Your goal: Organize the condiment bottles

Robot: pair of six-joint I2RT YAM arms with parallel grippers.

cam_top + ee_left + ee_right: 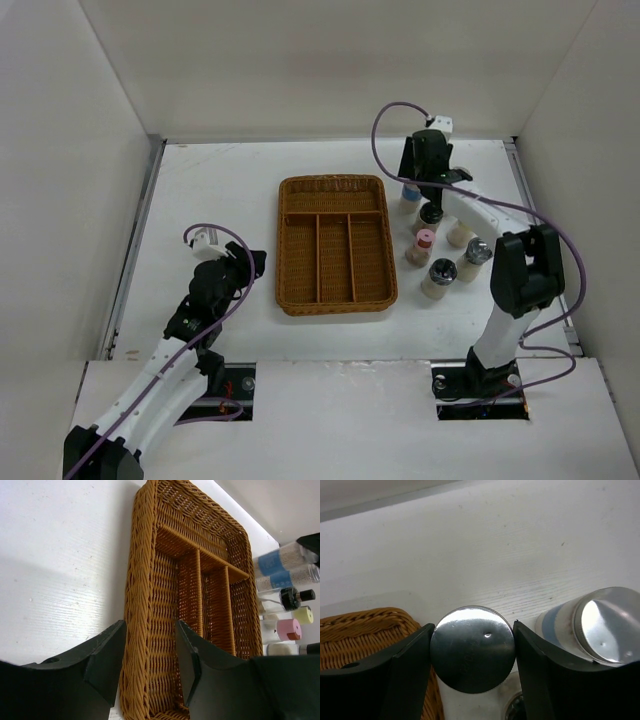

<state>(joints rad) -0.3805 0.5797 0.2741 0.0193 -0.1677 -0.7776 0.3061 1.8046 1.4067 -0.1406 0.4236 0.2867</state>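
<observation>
As I judge it, nothing is sorted yet. No bottle lies in the wicker tray (pixel 338 305), and all seven stand clustered on the bench (pixel 220 200) just to its right.

The right tool (pixel 473 635) pinches the silver cap of one blue-labelled bottle (pixel 470 662), with the second blue-labelled bottle (pixel 607 625) just beside it. The rest:

- one black-topped bottle (pixel 430 213)
- one pink-topped bottle (pixel 424 240)
- one yellow-topped bottle (pixel 303 615)
- a dark grey-topped bottle (pixel 441 268)
- a lighter grey-topped bottle (pixel 477 248)

There is one tray with four compartments. The left tool (pixel 147 665) hangs part open over the tray's near edge, holding nothing.
</observation>
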